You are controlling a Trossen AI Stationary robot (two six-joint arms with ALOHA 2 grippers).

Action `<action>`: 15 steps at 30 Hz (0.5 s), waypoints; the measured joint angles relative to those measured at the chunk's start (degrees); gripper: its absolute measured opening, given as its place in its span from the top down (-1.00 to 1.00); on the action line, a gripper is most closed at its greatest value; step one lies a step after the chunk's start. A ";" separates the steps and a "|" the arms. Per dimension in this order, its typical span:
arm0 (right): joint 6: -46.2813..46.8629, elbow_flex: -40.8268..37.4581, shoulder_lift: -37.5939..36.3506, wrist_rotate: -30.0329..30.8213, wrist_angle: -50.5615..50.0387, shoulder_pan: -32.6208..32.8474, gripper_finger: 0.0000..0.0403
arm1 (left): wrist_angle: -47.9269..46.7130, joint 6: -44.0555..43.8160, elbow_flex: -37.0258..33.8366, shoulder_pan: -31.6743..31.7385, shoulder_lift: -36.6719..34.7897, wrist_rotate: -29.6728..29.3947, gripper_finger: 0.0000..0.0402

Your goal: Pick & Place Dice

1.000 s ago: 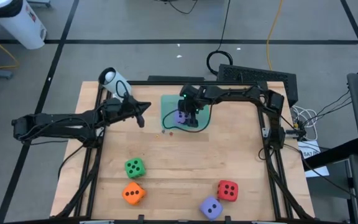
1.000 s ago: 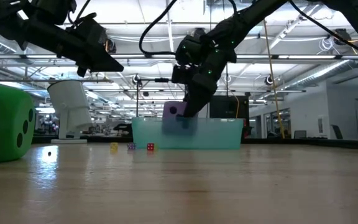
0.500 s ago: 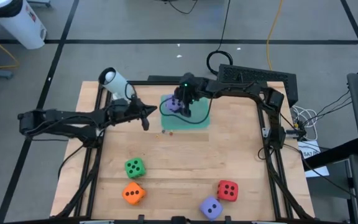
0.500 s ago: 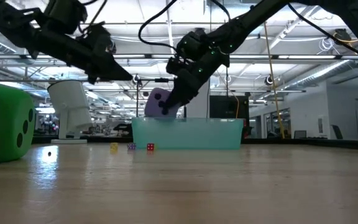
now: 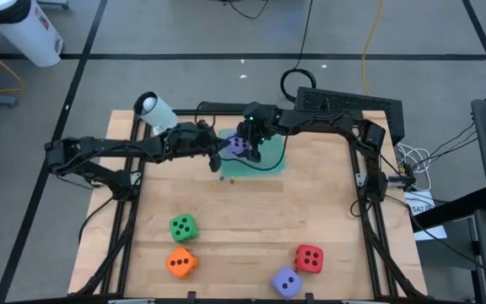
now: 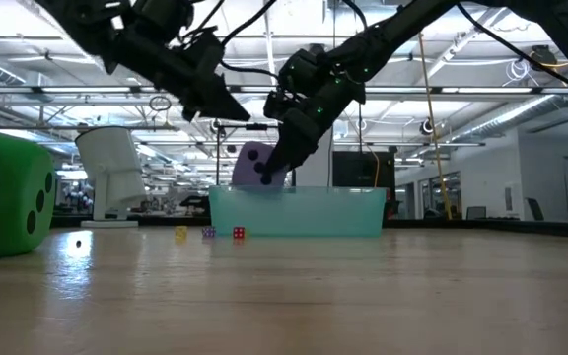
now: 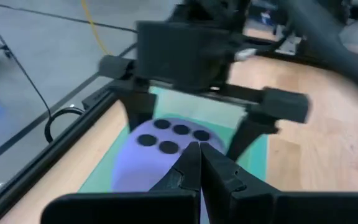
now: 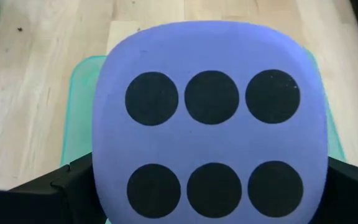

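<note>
A purple-blue die (image 5: pixel 238 145), six pips toward the right wrist camera, hangs clear above the rim of the teal bin (image 5: pixel 272 162) at the table's far edge, pinched between the fingers of the right gripper (image 5: pixel 245 144). The left gripper (image 5: pixel 216 157), its fingers pressed together on nothing, hovers just beside that die on its left. The green die (image 5: pixel 183 226), orange die (image 5: pixel 180 263), red die (image 5: pixel 309 257) and second purple-blue die (image 5: pixel 286 282) sit in two close pairs toward the near edge, with bare wood between them and the bin.
</note>
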 joint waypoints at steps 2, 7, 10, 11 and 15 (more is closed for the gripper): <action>-0.85 0.00 0.00 -0.01 0.18 0.10 -0.95 | -2.55 0.87 2.44 -0.03 1.08 0.08 0.98; -4.07 0.00 0.00 -1.22 1.47 1.05 -0.95 | -5.85 1.55 6.20 2.00 6.09 2.36 0.98; -5.43 0.00 0.00 -1.19 1.97 1.65 -0.95 | -6.80 1.30 6.91 3.86 9.32 4.92 0.99; -6.01 -0.12 0.07 -0.74 1.93 1.77 -0.95 | -6.35 1.11 7.01 4.46 10.42 5.21 0.99; -7.40 -0.22 0.29 0.23 2.91 1.64 -0.95 | -8.43 -0.53 6.89 6.96 12.68 5.49 0.99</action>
